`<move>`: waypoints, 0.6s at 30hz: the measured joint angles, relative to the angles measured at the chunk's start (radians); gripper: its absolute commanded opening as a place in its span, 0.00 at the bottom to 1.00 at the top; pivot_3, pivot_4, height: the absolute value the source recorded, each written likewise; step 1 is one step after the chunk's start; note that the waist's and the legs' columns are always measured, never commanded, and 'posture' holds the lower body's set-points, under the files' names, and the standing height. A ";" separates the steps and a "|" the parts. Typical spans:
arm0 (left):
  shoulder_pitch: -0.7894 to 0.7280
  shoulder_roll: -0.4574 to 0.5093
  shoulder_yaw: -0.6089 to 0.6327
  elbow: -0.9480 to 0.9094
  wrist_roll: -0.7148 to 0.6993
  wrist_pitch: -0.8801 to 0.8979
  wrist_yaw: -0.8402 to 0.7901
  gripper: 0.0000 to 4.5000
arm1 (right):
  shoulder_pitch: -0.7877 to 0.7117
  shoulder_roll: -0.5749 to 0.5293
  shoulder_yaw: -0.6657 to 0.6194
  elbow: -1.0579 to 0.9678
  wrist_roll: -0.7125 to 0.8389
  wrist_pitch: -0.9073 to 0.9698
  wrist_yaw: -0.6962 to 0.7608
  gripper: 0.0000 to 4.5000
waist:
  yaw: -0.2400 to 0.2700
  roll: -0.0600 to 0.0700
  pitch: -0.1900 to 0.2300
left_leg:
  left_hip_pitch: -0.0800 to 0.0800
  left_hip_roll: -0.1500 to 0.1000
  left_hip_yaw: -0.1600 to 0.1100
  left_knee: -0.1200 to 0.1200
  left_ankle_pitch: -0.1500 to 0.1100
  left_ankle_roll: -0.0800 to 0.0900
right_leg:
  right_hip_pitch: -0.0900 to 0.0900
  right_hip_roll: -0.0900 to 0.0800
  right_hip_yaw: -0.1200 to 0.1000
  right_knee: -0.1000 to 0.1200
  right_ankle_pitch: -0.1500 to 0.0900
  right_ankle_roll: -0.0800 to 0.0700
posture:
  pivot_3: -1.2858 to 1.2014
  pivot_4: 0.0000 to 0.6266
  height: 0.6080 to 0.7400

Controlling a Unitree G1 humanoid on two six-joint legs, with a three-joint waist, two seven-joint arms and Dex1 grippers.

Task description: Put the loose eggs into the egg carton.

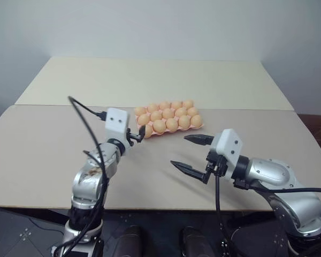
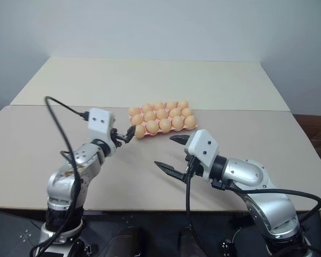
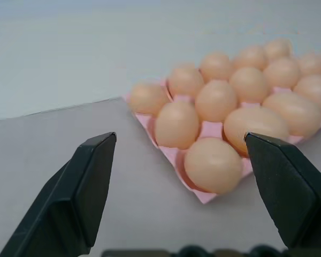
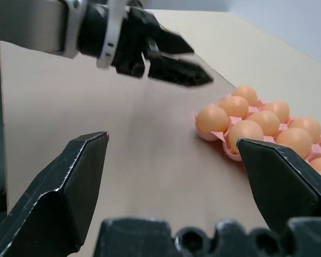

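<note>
The egg carton (image 1: pixel 169 124) is sitting on the beige table (image 1: pixel 48 155), near the seam where a second tabletop meets it, and tan-orange eggs (image 1: pixel 172 124) are filling its cups in rows. From the head views, the left gripper (image 1: pixel 138 134) is hovering just beside the carton's near left corner, though these views are not making its fingers easy to read; the left wrist view is settling it, with the two black fingers (image 3: pixel 80 198) standing wide apart and empty, framing the corner egg (image 3: pixel 213 164) and the pink scalloped edge beneath it. The right gripper (image 1: pixel 191 154) is hanging above the table in front of the carton, jaws spread wide and holding nothing, well clear of the eggs. The right wrist view is adding what the head views are not giving: it is looking across the table at the left gripper's black fingers from the side, raised above the surface, beside the carton's corner.
</note>
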 measured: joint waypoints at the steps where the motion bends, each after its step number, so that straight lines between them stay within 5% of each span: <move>1: 0.024 -0.008 0.013 -0.030 -0.002 -0.038 0.001 0.92 | 0.020 0.011 -0.004 -0.001 0.000 0.000 -0.011 1.00 | 0.001 0.000 0.000 | 0.000 0.000 0.000 0.000 0.000 0.000 | 0.000 0.000 0.000 0.000 0.000 0.000 | 0.52 0.24 1.00; 12: 0.419 -0.039 0.108 -0.196 0.026 -0.234 0.055 0.92 | 0.253 0.372 -0.011 0.124 -0.329 -0.328 -0.425 1.00 | -0.001 0.000 -0.001 | 0.001 0.001 0.002 0.000 0.000 0.000 | -0.001 0.000 0.001 0.000 0.000 0.000 | 0.52 0.24 1.00; 18: 0.521 -0.070 0.090 -0.196 0.049 -0.412 0.056 0.92 | 0.378 0.451 -0.026 0.277 -0.444 -0.615 -0.513 1.00 | 0.002 0.000 -0.001 | 0.001 0.001 0.003 0.000 0.000 0.000 | 0.000 0.000 0.001 -0.001 0.000 -0.001 | 0.52 0.24 1.00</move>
